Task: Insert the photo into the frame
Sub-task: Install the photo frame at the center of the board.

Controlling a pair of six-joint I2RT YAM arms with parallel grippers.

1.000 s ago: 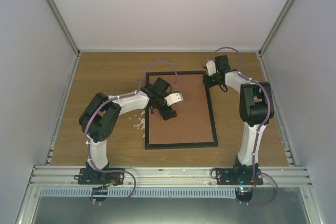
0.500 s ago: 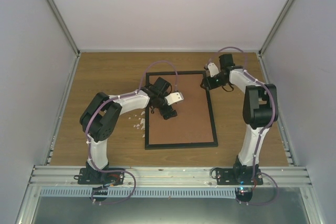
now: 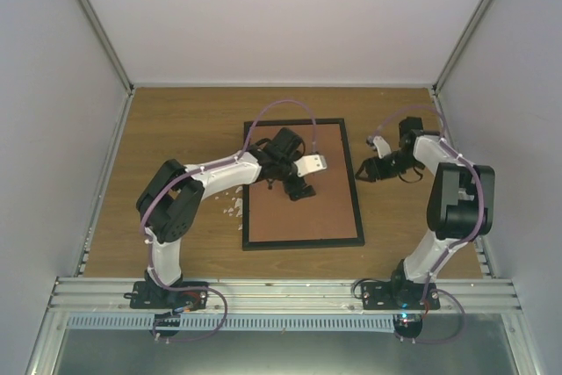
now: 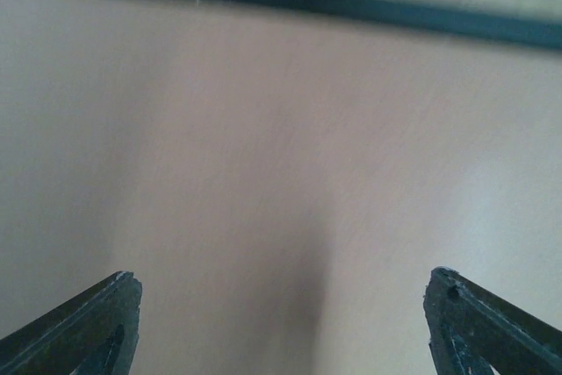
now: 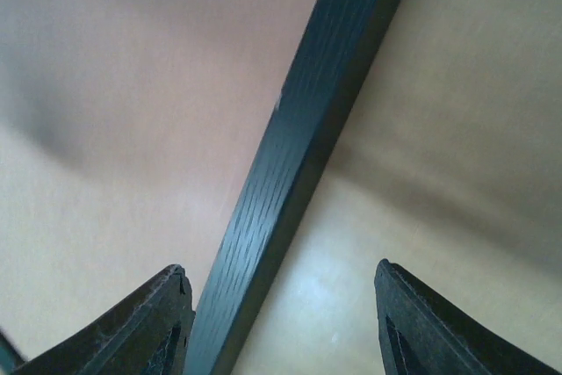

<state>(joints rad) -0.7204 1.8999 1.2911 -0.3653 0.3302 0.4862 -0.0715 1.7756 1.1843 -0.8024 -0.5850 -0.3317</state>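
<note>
**Progress.** We find the frame (image 3: 303,243) lying flat at the middle of the surface (image 3: 176,129), its long sides running near to far. A brown backing board (image 3: 307,217) fills the whole opening, level with the black rails as far as the overhead view shows. The photo is not visible in any view. We judge that it most likely lies beneath the board, but the pictures cannot confirm this. No print lies loose on the surface. On that reading, the insertion is done or nearly done. What is left is to check that the board is seated and fastened, and we cannot make out any fastenings. A few small white scraps (image 3: 235,206) lie on the surface just left of the frame.

**Left gripper.** The left gripper (image 3: 297,189) hangs over the far half of the board, pointing down. Its wrist view shows the jaws spread wide with only bare board between them. It holds nothing. The tips do not touch the board.

**Right gripper.** The right gripper (image 3: 367,169) sits just beside the frame's right rail, about midway along it. Its wrist view shows the jaws parted to a moderate width, with the rail (image 5: 299,155) crossing the gap at a slant close to one finger. It clamps nothing.
</note>
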